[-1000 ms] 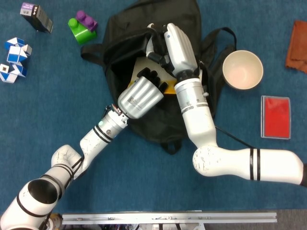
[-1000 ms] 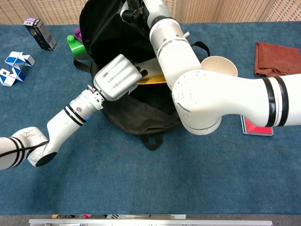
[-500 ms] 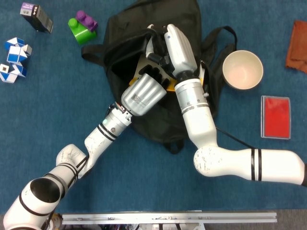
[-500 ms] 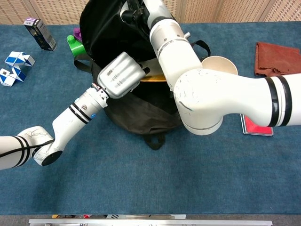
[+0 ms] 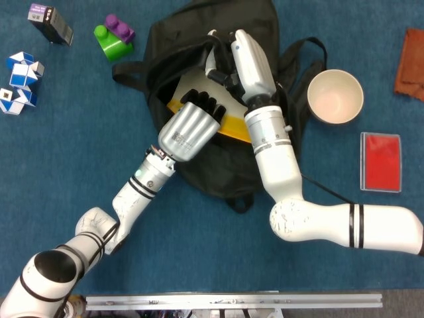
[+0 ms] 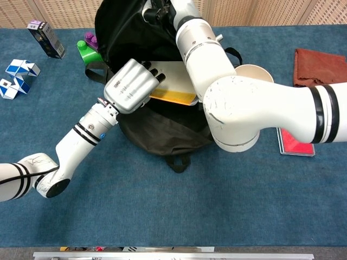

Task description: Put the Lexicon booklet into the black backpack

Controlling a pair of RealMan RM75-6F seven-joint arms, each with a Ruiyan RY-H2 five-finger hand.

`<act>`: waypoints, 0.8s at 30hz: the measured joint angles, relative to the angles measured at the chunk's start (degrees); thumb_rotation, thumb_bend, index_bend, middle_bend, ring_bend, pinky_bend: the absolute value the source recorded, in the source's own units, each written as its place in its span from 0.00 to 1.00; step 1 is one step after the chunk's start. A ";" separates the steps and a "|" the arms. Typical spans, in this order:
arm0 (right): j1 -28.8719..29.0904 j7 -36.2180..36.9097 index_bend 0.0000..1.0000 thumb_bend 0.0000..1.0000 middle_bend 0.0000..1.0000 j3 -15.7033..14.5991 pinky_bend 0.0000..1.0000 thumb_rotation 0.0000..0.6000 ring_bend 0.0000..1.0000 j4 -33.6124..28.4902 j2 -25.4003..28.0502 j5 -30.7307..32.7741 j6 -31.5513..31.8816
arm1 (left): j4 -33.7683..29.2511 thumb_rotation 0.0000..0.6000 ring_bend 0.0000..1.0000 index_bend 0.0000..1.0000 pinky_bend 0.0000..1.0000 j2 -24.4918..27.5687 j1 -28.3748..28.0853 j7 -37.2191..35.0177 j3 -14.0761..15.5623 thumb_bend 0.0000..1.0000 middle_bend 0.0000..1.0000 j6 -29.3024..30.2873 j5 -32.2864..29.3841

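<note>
The black backpack (image 5: 218,26) lies on the blue table with its mouth open toward me. My left hand (image 5: 189,126) rests on the Lexicon booklet (image 5: 233,126), a white booklet with a yellow edge, at the bag's mouth. Part of the booklet (image 6: 174,81) lies over the opening, tilted, and its far end is hidden under my right arm. My right hand (image 5: 242,56) reaches over the bag and holds the upper rim of the opening, fingers curled on the fabric. In the chest view the left hand (image 6: 130,84) sits at the bag's (image 6: 162,130) left side, and the right hand (image 6: 162,8) is cut off at the top.
A white cup (image 5: 336,96), a red case (image 5: 381,161) and a brown cloth (image 5: 411,56) lie to the right. To the left are a green and purple block (image 5: 114,36), a dark box (image 5: 51,22) and a blue-white twist puzzle (image 5: 20,79).
My left hand has shifted up and to the left, and the booklet now shows more of its white face and yellow edge. The right hand keeps its hold on the bag's rim.
</note>
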 measured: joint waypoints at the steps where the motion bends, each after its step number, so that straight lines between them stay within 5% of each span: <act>1: -0.03 0.02 0.81 0.82 0.70 0.00 0.93 1.00 0.66 0.02 0.04 0.07 -0.04 | -0.60 1.00 0.49 0.42 0.57 0.17 0.30 0.32 -0.06 0.20 0.55 0.22 -0.10; 11: -0.29 0.39 0.81 0.82 0.70 -0.05 0.93 1.00 0.66 -0.61 0.58 0.36 -0.61 | -11.36 1.00 0.47 0.33 0.57 3.60 4.34 7.31 -0.45 0.20 0.48 1.97 -1.35; 24: -0.75 0.82 0.81 0.82 0.70 -0.69 0.93 1.00 0.66 -1.31 1.41 0.25 -1.22 | -32.82 1.00 0.46 0.30 0.55 12.71 10.35 21.27 0.52 0.20 0.45 2.83 -2.25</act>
